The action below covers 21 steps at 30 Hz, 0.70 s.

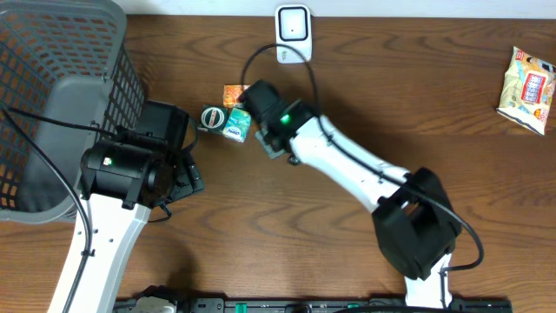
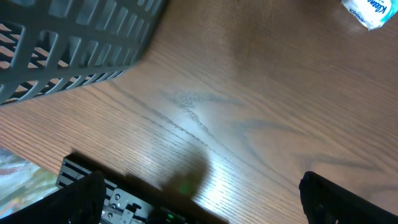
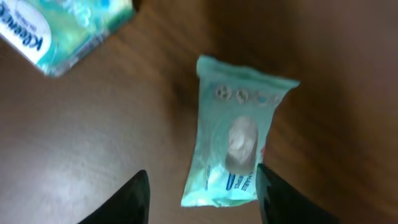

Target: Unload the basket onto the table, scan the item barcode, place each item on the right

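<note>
Okay, right pincer (image 3: 203,175) is released, astride the teal packet's (image 3: 239,140) near end. Light, soft, probably slippery film (blurry view); pinch mid-body.

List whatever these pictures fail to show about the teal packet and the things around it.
- Teal packet: in the right wrist view its print is blurred, so no barcode can be read; overhead it is too small.
- Kleenex pack: in the right wrist view it is cut off by the top-left edges.
- Orange item: overhead it is too small to identify.
- Basket: overhead it is cut off by the top and left edges.
</note>
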### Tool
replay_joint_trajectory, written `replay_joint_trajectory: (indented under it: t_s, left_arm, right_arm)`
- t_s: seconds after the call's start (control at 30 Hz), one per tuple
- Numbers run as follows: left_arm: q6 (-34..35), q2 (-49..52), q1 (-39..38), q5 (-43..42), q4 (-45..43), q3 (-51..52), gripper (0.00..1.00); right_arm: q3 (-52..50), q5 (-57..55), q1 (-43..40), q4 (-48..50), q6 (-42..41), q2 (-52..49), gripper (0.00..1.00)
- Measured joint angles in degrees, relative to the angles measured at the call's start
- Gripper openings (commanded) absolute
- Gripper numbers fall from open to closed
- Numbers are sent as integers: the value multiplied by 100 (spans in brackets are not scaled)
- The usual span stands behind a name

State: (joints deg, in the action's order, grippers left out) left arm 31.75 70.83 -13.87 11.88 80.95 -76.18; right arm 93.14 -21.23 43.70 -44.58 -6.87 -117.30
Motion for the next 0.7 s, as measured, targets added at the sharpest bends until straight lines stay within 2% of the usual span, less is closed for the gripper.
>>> replay_joint_trajectory:
  t_s: [0.27, 0.7]
  left_arm:
    - [0, 0, 0, 0, 0, -2, 98]
    - [0, 0, 0, -2, 0, -2, 98]
  right_arm:
    - [-640, -1172, 125, 745, -35, -210, 52]
    - [-708, -1458, 109, 979, -11, -603, 49]
